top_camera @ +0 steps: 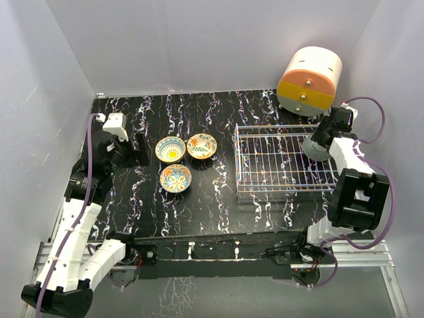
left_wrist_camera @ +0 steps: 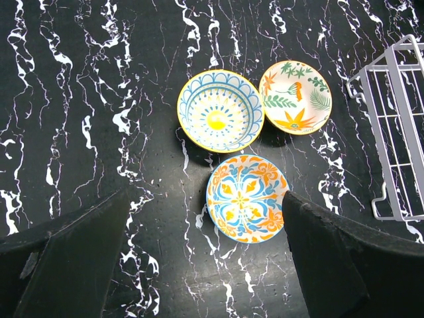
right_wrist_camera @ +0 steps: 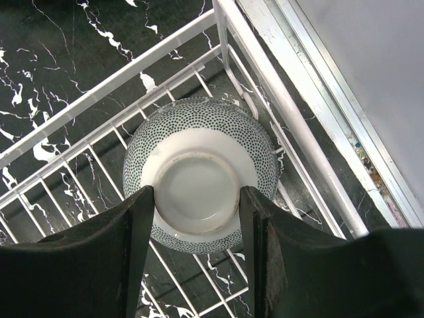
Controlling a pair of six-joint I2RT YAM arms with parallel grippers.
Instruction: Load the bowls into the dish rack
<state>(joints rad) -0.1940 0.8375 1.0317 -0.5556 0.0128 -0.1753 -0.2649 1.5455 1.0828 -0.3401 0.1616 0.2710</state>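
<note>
Right tool point(right_wrist_camera: 197, 199) grips the grey-speckled round ceramic bowl point(right_wrist_camera: 199, 116) inside the silver wire dish rack point(top_camera: 285, 190).
About half open, its fingers clamp the bowl's foot ring from both sides, at the rack's 2 o'clock corner in the top view. The left tool point(left_wrist_camera: 205, 199) hangs wide open and empty over the black marbled table point(left_wrist_camera: 79, 99). The three painted floral bowls point(left_wrist_camera: 220, 110) cluster at 9 o'clock of the rack.

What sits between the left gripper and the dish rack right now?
Three painted bowls in a cluster; the top view shows them between the left gripper and the dish rack.
</note>
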